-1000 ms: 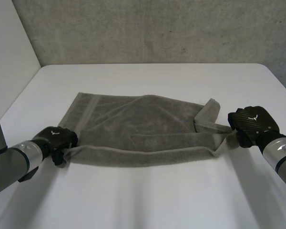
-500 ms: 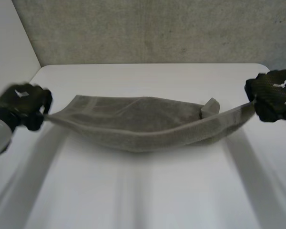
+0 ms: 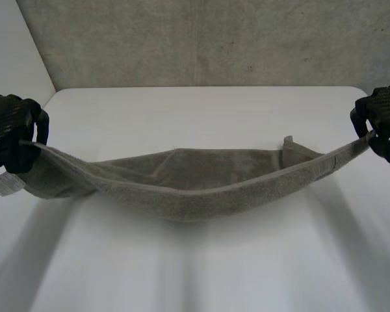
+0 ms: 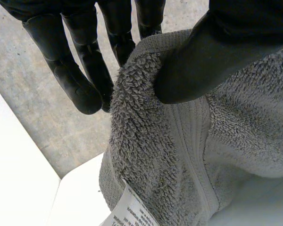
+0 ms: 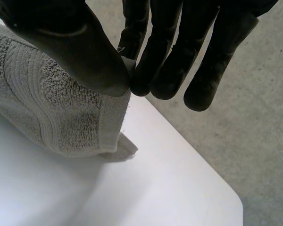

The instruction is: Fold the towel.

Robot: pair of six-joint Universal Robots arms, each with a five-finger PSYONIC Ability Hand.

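A grey towel (image 3: 195, 179) hangs slack between my two hands, its near edge raised in a sagging band while its far part still lies on the white table (image 3: 201, 107). At the table's left side my left hand (image 3: 10, 130) is up in the air, shut on the towel's near left corner; the left wrist view shows the thumb (image 4: 212, 52) pinching the towel (image 4: 179, 155) against the fingers, a white label hanging below. My right hand (image 3: 385, 120) is raised at the right side, thumb (image 5: 80, 52) and fingers pinching the near right corner of the towel (image 5: 52, 113).
A grey concrete wall (image 3: 201, 39) stands behind the table's far edge. The table's far right corner (image 5: 226, 197) lies beyond my right hand. Bare white tabletop stretches in front of the towel.
Both hands have risen and spread outward, lifting the towel's near edge off the table. The towel now sags between them instead of lying flat.
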